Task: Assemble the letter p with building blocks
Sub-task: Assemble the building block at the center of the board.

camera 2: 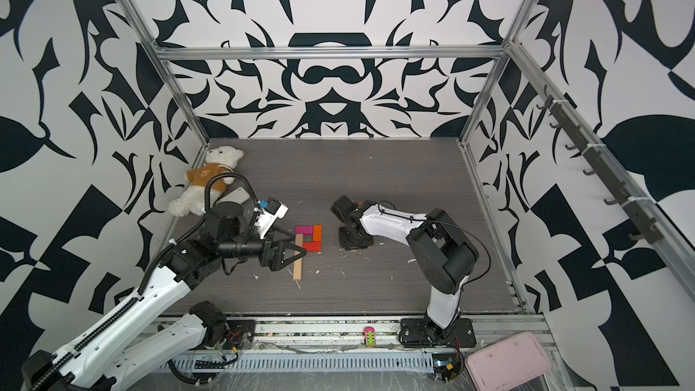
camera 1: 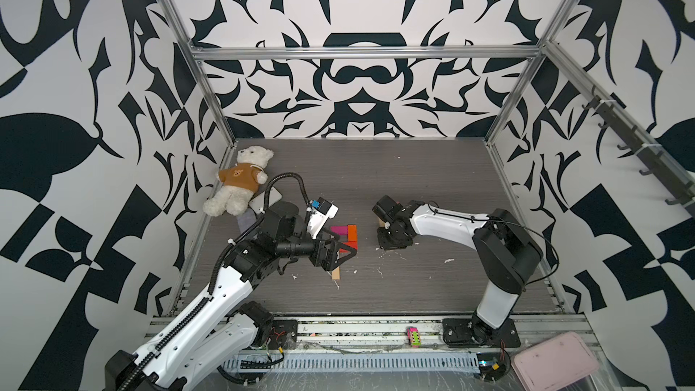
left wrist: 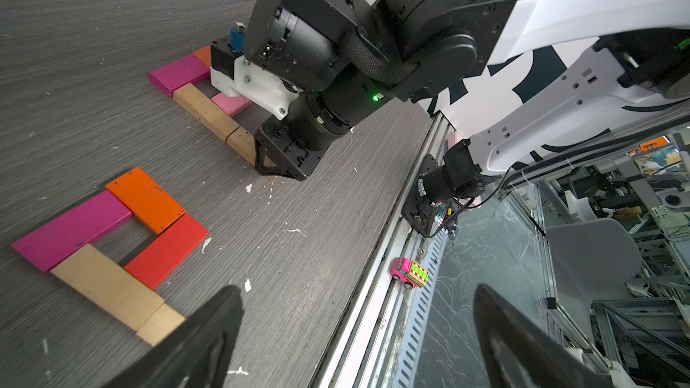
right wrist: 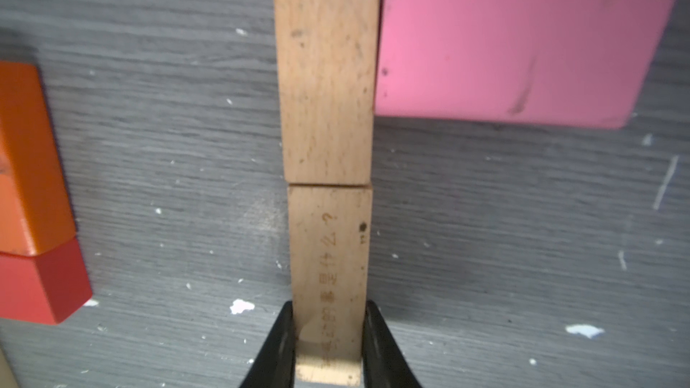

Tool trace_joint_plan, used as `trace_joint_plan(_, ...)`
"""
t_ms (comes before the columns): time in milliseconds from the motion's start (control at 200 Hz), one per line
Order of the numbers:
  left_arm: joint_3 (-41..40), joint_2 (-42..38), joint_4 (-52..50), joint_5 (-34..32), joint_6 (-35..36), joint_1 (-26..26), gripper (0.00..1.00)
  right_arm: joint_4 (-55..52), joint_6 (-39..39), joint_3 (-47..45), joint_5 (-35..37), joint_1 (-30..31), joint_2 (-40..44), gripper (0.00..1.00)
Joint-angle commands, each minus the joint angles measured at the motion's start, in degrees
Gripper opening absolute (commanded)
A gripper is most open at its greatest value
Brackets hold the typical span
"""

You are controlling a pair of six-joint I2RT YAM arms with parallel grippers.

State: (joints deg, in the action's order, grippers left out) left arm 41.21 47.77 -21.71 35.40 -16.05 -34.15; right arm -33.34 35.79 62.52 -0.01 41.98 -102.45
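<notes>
Two groups of building blocks lie flat on the grey table. Near my left gripper [left wrist: 354, 334], magenta [left wrist: 71, 231], orange [left wrist: 145, 199], red [left wrist: 166, 251] and tan [left wrist: 106, 285] blocks form a loop with a stem. That gripper is open and empty, hovering beside this group's tan stem [camera 2: 299, 261]. Farther right, a magenta block [left wrist: 179, 74], a light pink block [right wrist: 519, 50] and a tan block [right wrist: 325, 69] lie under my right arm. My right gripper [right wrist: 328, 345] points down, shut on a second tan block [right wrist: 328, 263] set end to end with the first.
A teddy bear [camera 1: 240, 182] lies in the back left corner beside a silver slab [camera 1: 265, 199]. A pink-and-green toy car [camera 1: 412, 336] sits on the front rail. A pale pink tray [camera 1: 553, 361] rests off the table at the front right.
</notes>
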Motion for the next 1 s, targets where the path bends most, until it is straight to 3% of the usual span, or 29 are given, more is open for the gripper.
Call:
trace_joint_plan(0, -0.35, 0.22, 0.01, 0.51, 0.15, -0.04, 0.99, 1.28, -0.02, -0.03, -0.16, -0.24, -2.66, 0.32)
trace_joint_plan(765, -0.34, 0.29, -0.09, 0.11, 0.21, -0.09, 0.99, 0.50, 0.74, 0.01, 1.93, -0.31, -2.21, 0.47)
trace_joint_plan(995, -0.35, 0.38, -0.17, 0.11, 0.19, -0.05, 0.99, -0.73, 1.50, 0.50, 3.70, -0.75, -2.57, 0.47)
